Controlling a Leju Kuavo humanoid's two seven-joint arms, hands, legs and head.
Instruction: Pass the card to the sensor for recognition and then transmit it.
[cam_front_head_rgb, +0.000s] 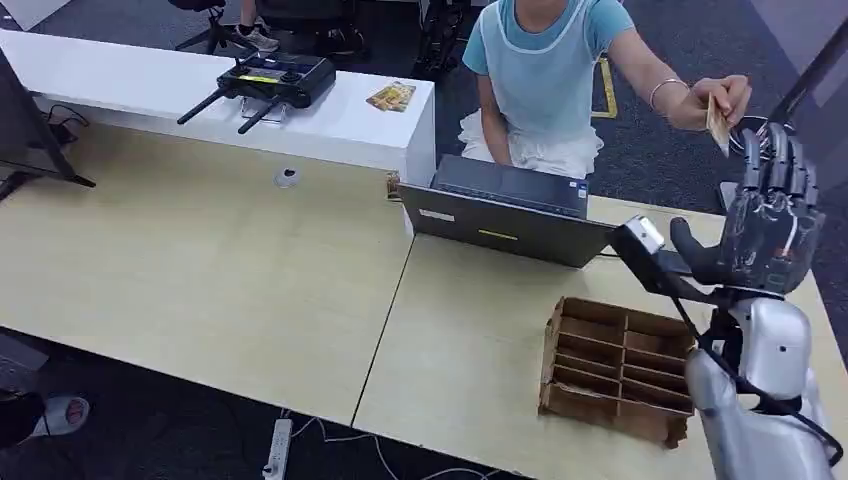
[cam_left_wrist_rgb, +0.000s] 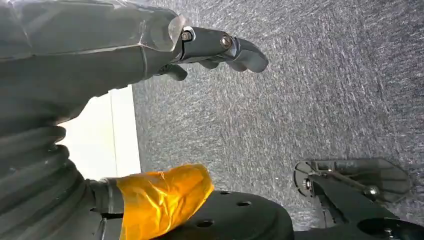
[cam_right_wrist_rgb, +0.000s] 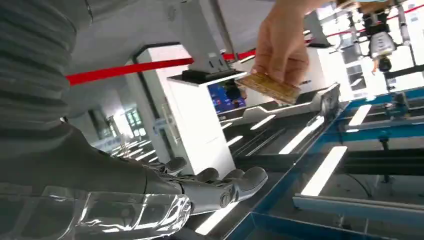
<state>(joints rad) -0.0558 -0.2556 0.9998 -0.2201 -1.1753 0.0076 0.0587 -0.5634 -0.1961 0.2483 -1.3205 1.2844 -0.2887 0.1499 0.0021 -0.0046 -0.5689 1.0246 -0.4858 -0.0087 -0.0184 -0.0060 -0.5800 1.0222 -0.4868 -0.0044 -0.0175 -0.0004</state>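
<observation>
Card: a small gold card is pinched in a person's hand, up in the air just beside the robot's raised right hand. In the right wrist view the card hangs from the person's fingers, close to the robot's fingertips but not touching them.

Right hand: the right hand is held up high at the right end of the table, fingers pointing up and spread apart. It holds nothing. In the right wrist view its fingers reach out flat and a bit apart.

Left hand: the left hand hangs down over grey carpet. Its fingers are a little bent and nothing is in them.

Person: a person in a light blue top sits behind the table and reaches 1 arm out toward the robot's right hand.

Laptop: a dark laptop stands open on the table, in front of the person.

Box: a brown cardboard box with many small slots lies on the table near the right arm.

Table: a pale wood table with a white counter behind it.

On the counter: a black remote with 2 antennas, and a small yellow packet near it.
</observation>
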